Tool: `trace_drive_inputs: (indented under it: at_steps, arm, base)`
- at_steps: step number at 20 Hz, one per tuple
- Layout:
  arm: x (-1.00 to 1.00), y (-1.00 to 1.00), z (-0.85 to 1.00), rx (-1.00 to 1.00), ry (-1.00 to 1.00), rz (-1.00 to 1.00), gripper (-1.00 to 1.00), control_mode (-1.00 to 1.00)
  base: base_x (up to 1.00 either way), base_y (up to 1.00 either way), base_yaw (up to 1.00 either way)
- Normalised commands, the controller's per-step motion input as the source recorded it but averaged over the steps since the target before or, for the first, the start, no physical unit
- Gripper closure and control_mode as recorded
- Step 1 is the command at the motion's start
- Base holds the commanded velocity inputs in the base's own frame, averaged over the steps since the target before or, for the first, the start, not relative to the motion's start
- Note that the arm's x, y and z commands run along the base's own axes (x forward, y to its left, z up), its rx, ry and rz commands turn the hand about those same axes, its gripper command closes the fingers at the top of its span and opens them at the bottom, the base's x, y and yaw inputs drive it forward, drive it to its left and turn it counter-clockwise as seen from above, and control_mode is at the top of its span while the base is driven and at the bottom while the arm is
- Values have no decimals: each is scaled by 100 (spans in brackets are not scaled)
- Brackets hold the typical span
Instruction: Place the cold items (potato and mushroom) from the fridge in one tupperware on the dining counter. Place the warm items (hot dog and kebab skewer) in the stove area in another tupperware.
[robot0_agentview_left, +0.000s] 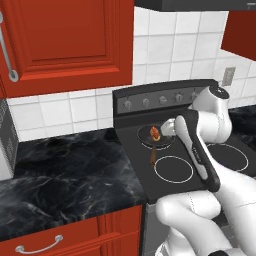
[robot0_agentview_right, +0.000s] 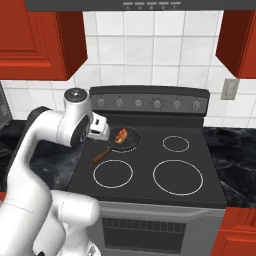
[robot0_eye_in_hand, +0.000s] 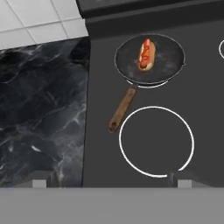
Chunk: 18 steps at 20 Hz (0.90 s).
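Hot dog (robot0_eye_in_hand: 145, 54) lying in pan (robot0_eye_in_hand: 173, 65), roughly mid-pan, long axis running toward the stove's back panel. Red sauce stripe along top, tan bun underneath. Also seen in pan from left base view (robot0_agentview_left: 155, 133) and right base view (robot0_agentview_right: 120, 136).

Pan on rear left burner of stove (robot0_eye_in_hand: 205, 109), wooden handle (robot0_eye_in_hand: 122, 109) angling off pan toward the front left, ending near stove's left edge. Front left burner ring (robot0_eye_in_hand: 156, 141) just in front of pan, bare. Marble counter (robot0_eye_in_hand: 39, 109) directly left of stove. Knob panel (robot0_agentview_right: 150, 103) behind pan, tile wall above, red cabinets (robot0_agentview_left: 65, 40) over counter.

Gripper (robot0_eye_in_hand: 109, 180) above front left part of stove, short of pan, looking down at it. Jaws spread fully wide, nothing between them, touching nothing. Finger tips (robot0_eye_in_hand: 179, 178) barely poking in at bottom of hand view. Arm (robot0_agentview_right: 75, 125) reaching in over stove's left side.

Handling guess: hot dog light, soft, bun squashes easily, sauce on top likely slick. Best hold probably across the short width at the middle, pads on bun sides, not end to end. Low in pan, so rim may crowd the fingers; straight-down approach looks safest. Gentle close, or bun deforms and the sausage could pop out. Pan itself may slide if bumped. Kebab skewer and tupperware not spotted here.
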Motion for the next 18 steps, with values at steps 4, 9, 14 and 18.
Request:
trace_drive_inputs:
  at_steps: [4,9,14,18]
  arm:
    - [74,-24,-21,0,18,-1,-100,-100]
    - [74,-18,-34,0,19,-2,-100,-100]
    - [76,-4,-50,-3,10,0,-100,-100]
    - [67,-5,-53,-6,2,0,-100,-100]
  base:
    - [0,0,0]
    - [0,0,0]
    - [0,0,0]
    - [0,0,0]
